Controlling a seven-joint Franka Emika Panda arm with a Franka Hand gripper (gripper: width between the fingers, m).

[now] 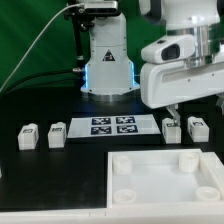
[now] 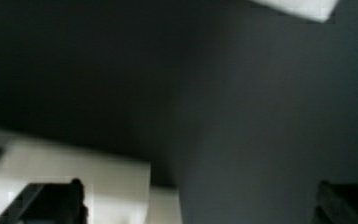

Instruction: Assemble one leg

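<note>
Four legs, small white blocks with tags, stand in a row on the black table: two at the exterior view's left [image 1: 27, 137] [image 1: 57, 132] and two at the right [image 1: 172, 128] [image 1: 198, 127]. My gripper [image 1: 171, 111] hangs just above the nearer right leg without touching it. In the wrist view the gripper [image 2: 201, 205] is open, its dark fingertips [image 2: 51, 202] far apart with blurred dark table and part of a pale surface between them. No leg shows clearly in the wrist view.
The marker board [image 1: 112, 125] lies between the leg pairs. The large white square piece with round corner sockets [image 1: 160, 163] lies in front. The robot base [image 1: 108, 65] stands behind. A pale blurred surface [image 2: 69, 165] shows in the wrist view.
</note>
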